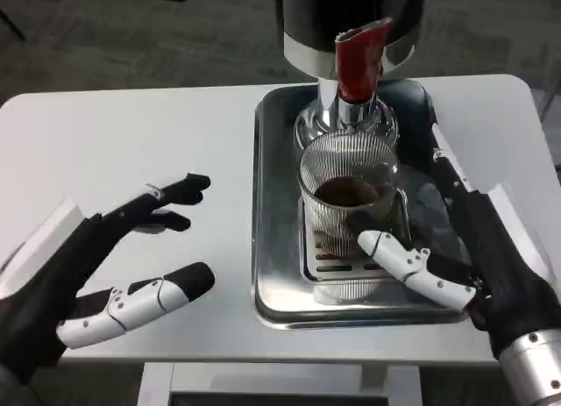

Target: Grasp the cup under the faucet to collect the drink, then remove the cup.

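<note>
Near the ribbed glass cup, the right hand hovers open on the right side, a white finger held in front of the cup. The cup holds brown drink and stands on the slotted drip grate inside the metal tray, directly below the dispenser's red faucet handle. Well left of the tray, the left hand hovers over the white table, fingers spread and holding nothing.

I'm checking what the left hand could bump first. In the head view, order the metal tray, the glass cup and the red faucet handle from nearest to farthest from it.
1. Metal tray: its left rim lies just right of the left hand.
2. Glass cup: inside the tray, further right, by the right hand.
3. Red faucet handle: at the back, above the cup.
</note>
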Controlling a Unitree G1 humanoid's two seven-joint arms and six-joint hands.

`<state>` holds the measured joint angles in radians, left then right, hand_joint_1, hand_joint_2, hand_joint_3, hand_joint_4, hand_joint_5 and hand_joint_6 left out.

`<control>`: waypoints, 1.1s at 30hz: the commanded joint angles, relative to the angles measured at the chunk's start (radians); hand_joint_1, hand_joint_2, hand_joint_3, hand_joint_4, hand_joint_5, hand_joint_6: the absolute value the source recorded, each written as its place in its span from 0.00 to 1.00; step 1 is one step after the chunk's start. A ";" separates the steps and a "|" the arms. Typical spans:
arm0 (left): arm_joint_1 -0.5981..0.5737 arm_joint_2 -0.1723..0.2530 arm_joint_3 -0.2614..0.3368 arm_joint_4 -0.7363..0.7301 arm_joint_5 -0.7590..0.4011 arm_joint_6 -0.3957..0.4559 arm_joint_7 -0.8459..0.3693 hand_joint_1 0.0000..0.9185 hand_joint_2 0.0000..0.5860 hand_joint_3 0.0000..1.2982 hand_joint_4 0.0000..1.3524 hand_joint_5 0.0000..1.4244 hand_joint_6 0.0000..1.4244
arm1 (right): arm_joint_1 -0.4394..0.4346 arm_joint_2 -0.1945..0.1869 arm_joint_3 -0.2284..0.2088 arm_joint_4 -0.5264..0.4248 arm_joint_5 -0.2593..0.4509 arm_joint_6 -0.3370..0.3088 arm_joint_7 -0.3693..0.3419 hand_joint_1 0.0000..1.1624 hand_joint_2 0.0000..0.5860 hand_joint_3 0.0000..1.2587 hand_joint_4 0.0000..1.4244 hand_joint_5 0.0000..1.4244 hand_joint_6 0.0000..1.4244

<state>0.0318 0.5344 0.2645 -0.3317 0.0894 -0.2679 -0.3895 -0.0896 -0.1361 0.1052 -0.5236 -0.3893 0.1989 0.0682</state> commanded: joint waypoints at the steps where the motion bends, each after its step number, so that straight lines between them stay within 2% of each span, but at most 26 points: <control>1: 0.028 0.011 0.014 0.003 0.001 0.000 0.008 0.15 0.18 0.16 0.15 0.21 0.20 | -0.017 0.009 0.014 0.034 0.010 -0.036 -0.013 0.47 0.42 0.00 0.00 0.03 0.10; 21: 0.045 0.039 0.022 -0.006 -0.008 0.009 -0.010 0.16 0.19 0.17 0.15 0.21 0.20 | -0.083 0.050 0.030 0.196 0.035 -0.103 -0.090 0.48 0.40 0.00 0.00 0.01 0.10; 33: 0.066 0.056 0.019 0.000 -0.010 0.011 -0.015 0.17 0.19 0.18 0.15 0.22 0.20 | -0.125 0.066 0.031 0.276 0.056 -0.136 -0.104 0.48 0.40 0.00 0.00 0.00 0.09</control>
<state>0.0772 0.5745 0.2759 -0.3326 0.0867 -0.2639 -0.3912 -0.2120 -0.0804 0.1303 -0.2646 -0.3443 0.0868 -0.0272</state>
